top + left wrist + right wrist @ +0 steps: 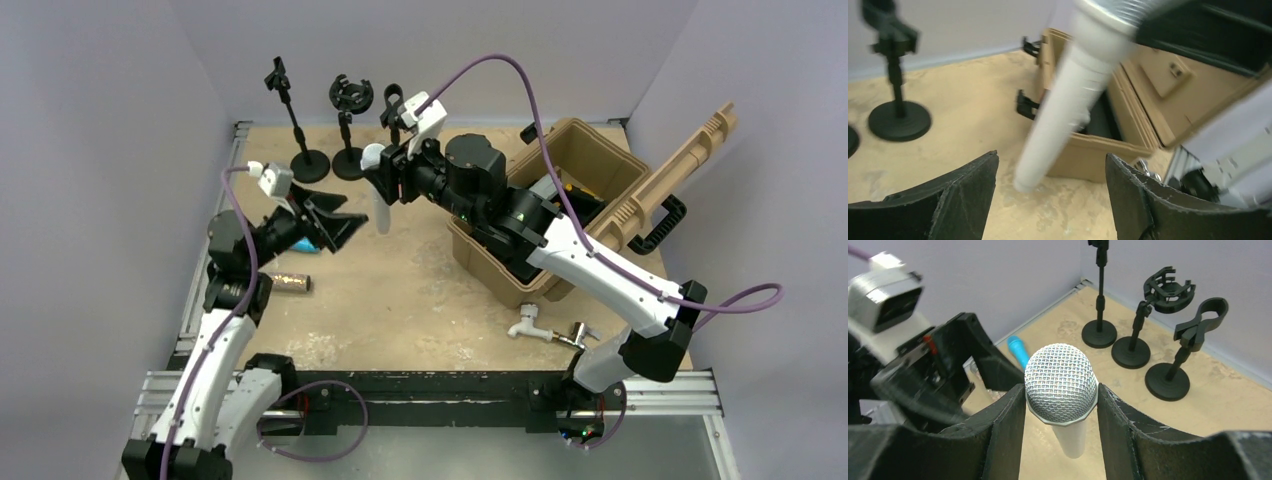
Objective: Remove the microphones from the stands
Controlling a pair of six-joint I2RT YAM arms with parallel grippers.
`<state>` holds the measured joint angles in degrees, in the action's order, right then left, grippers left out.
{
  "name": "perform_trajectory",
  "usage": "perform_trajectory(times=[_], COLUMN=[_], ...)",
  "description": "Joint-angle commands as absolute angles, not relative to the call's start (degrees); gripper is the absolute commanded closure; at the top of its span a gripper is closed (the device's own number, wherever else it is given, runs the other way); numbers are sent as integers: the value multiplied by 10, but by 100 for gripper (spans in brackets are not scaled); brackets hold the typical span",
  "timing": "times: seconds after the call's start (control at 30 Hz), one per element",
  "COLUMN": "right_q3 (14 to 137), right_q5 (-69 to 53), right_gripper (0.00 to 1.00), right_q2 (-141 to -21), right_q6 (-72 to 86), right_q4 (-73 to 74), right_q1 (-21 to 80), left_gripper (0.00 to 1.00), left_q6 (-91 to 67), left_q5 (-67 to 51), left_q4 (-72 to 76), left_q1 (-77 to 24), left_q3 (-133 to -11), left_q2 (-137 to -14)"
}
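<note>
The right gripper [1060, 390] is clamped just under the silver mesh head of the white tubular microphone [379, 200], which hangs clear of the three black round-based stands [1131, 352]. The left gripper [348, 224], jaws apart, sits near its tail and could knock it from that short hold. The open tan plastic case [600, 150] crowds the right, and a blue cylinder [1018, 351] lies below.

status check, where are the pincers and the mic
Right pincer shut on microphone, clear of the three stands. Left pincer open beside its handle. Nothing blocking.
</note>
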<state>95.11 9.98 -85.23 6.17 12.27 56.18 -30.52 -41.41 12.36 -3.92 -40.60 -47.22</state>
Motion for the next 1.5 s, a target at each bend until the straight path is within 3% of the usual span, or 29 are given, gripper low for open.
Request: perform_trajectory(times=[0.0, 0.1, 0.7, 0.83, 0.93, 1.07, 1.13, 1.3, 1.47], right_q3=[950, 943, 902, 902, 903, 913, 921, 932, 917], right_q5=[45, 14, -70, -65, -49, 2, 62, 158, 164], right_gripper=[99, 99, 99, 97, 82, 47, 22, 17, 17], right_q2=[-852, -853, -854, -856, -856, -854, -850, -831, -816], right_q6=[82, 89, 121, 120, 117, 116, 120, 113, 105], right_q4=[116, 116, 75, 74, 80, 91, 99, 105, 89], right_q1=[563, 563, 564, 565, 565, 565, 565, 563, 563], left_gripper=[23, 24, 52, 76, 100, 100, 100, 100, 100], left_q6=[-235, -221, -158, -154, -152, -168, -184, -245, -375], left_q5=[-478, -451, -403, -391, -382, -375, -344, -130, 134], left_q4=[138, 129, 49, 33, 8, 6, -10, -181, -342], left_q1=[-83, -110, -141, -141, -141, -141, -141, -141, -135], left_q3=[-371, -357, -400, -415, -433, -437, -440, -481, -492], left_q2=[-427, -412, -426, -435, -450, -461, -463, -487, -488])
